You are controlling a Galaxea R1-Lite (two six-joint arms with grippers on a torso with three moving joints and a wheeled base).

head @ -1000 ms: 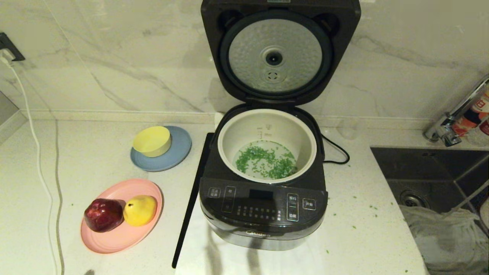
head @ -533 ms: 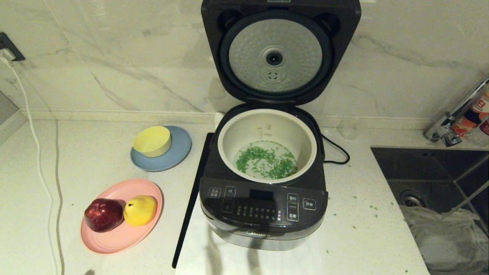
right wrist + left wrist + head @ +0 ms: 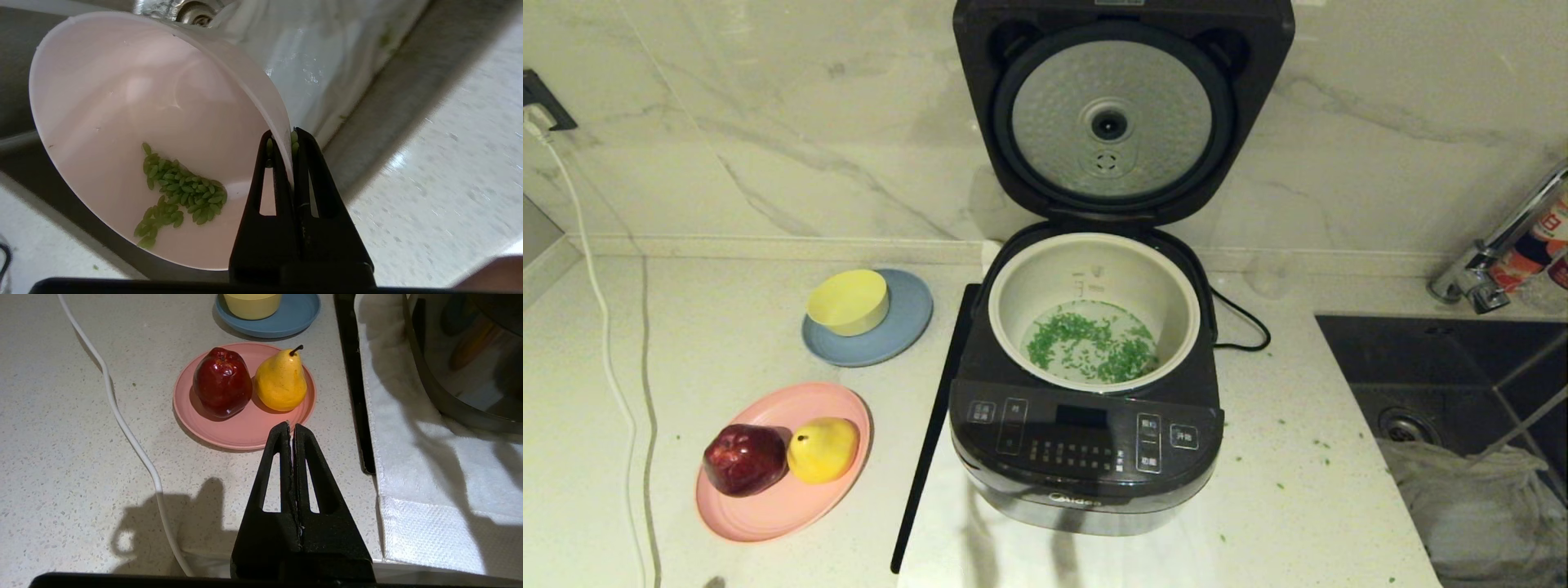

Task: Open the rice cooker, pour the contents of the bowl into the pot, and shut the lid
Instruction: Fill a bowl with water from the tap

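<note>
lid (image 3: 1107,122) up, greens (image 3: 1090,347) in the pot (image 3: 1094,245) — right hand (image 3: 291,141) clamps the bowl (image 3: 122,122) rim, some bits inside; left hand (image 3: 291,428) closed, empty, above the desk (image 3: 61,437).

The head camera looks forward and down from above at the bench (image 3: 727,327), taking in the open rice cooker (image 3: 1086,457) and the sink's edge. The left wrist camera sits low and close behind its tool (image 3: 291,428), sharing the pink plate (image 3: 245,433) with the head view. The right wrist camera is closest, filled by the bowl (image 3: 122,122) over the sink.

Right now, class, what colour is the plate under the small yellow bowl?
Blue round plate; clearest in the head view.
</note>
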